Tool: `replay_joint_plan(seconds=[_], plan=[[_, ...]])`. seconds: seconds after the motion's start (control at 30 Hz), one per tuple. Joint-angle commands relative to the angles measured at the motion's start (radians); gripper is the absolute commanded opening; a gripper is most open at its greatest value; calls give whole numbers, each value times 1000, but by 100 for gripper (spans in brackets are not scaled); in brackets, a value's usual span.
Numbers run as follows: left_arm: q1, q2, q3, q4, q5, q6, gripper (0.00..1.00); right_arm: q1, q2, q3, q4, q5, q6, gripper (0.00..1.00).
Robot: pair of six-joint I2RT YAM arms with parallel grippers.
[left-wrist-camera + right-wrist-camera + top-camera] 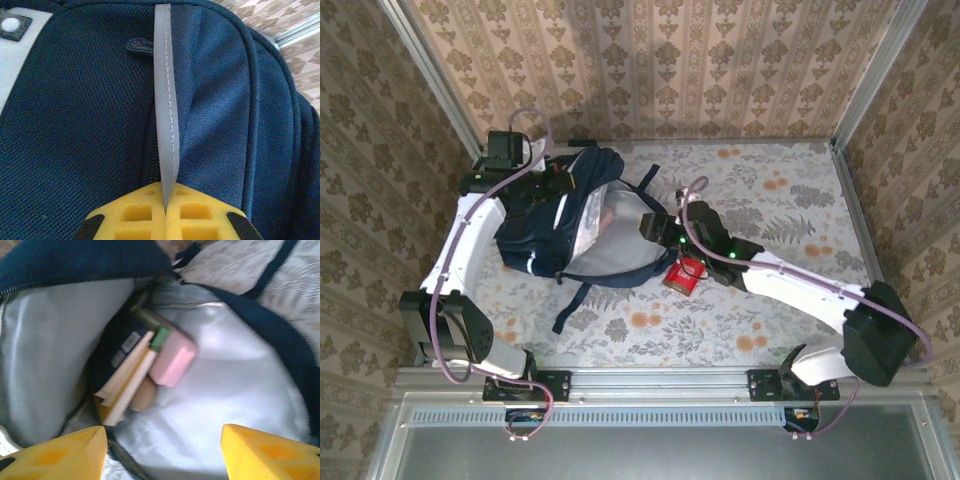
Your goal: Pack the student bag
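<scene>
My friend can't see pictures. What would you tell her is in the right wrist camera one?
Looking into the open student bag with its pale shiny lining: a pink block and some thin books are tucked deep inside. The right gripper hangs open at the bag's mouth, holding nothing.

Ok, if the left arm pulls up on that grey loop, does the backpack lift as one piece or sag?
Probably sags: the student bag is soft fabric, its lining creased. The books inside likely weigh down one end. The grey loop looks smooth, so it might slip.
</scene>
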Motion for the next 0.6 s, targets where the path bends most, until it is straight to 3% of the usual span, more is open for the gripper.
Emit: replay_joint_plan(seconds=[0.0,0.17,0.4,0.57], plan=[[13,-4,-35,-28,-184,62,0,-45,-55,-77,-90,71,-41,62],[-19,41,-25,-67,-275,101,0,-127,-19,-85,-150,-45,-71,61],[-95,35,-123,10,-132,19,33,-236,113,-52,-202,-126,-84,59],[-124,-32,-202,66,-68,-37,44,-252,208,-18,-206,-137,-88,57]])
